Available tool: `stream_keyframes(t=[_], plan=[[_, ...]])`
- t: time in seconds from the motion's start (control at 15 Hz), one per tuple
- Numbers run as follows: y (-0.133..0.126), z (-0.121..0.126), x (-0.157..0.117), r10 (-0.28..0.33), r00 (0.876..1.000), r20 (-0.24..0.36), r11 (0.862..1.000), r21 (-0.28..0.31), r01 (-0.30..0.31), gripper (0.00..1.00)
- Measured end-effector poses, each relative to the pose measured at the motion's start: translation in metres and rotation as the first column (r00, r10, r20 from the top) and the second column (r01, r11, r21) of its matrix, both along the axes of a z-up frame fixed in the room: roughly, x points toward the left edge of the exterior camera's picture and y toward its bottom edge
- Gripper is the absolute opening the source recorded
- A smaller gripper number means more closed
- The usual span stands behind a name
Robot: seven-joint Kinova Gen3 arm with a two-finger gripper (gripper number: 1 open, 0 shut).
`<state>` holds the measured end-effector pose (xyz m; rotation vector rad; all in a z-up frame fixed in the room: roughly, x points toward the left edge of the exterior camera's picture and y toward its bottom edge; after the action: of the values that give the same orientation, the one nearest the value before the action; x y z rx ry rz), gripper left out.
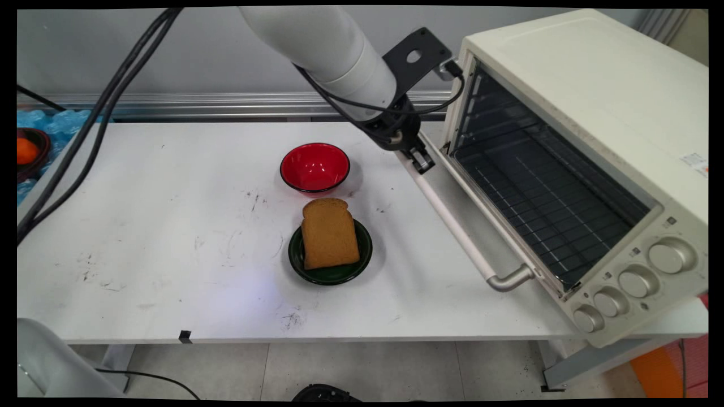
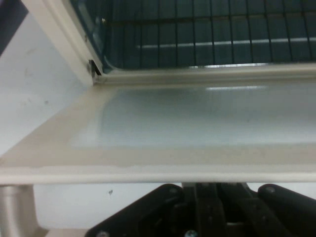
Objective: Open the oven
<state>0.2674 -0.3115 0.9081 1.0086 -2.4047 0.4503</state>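
Observation:
My gripper (image 1: 421, 161) is shut and sits at the far end of the oven door's handle (image 1: 452, 223), touching it, with nothing held. The cream toaster oven (image 1: 582, 102) stands at the right with its door (image 2: 197, 123) folded partly down and its wire rack (image 1: 543, 198) showing. In the hand view the door's front edge crosses just above my gripper (image 2: 212, 190), whose tips are hidden under that edge. A slice of brown bread (image 1: 330, 233) lies on a dark green plate (image 1: 362, 257) mid-table. An empty red bowl (image 1: 314, 167) stands just behind it.
At the far left edge a dark bowl with an orange thing (image 1: 25, 151) rests on blue wrapping. Black cables (image 1: 85, 135) hang across the left side of the table. The oven's knobs (image 1: 636, 281) face the near right corner.

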Motion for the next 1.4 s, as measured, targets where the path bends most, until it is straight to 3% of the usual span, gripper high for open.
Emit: stream_keyframes(t=[0.6, 1.4], plan=[[0.008, -0.02, 0.029, -0.054, 0.999, 0.002, 0.998, 0.024, 0.054, 0.0], [0.021, -0.044, 0.066, -0.07, 0.994, -0.078, 0.996, 0.053, 0.074, 0.0]])
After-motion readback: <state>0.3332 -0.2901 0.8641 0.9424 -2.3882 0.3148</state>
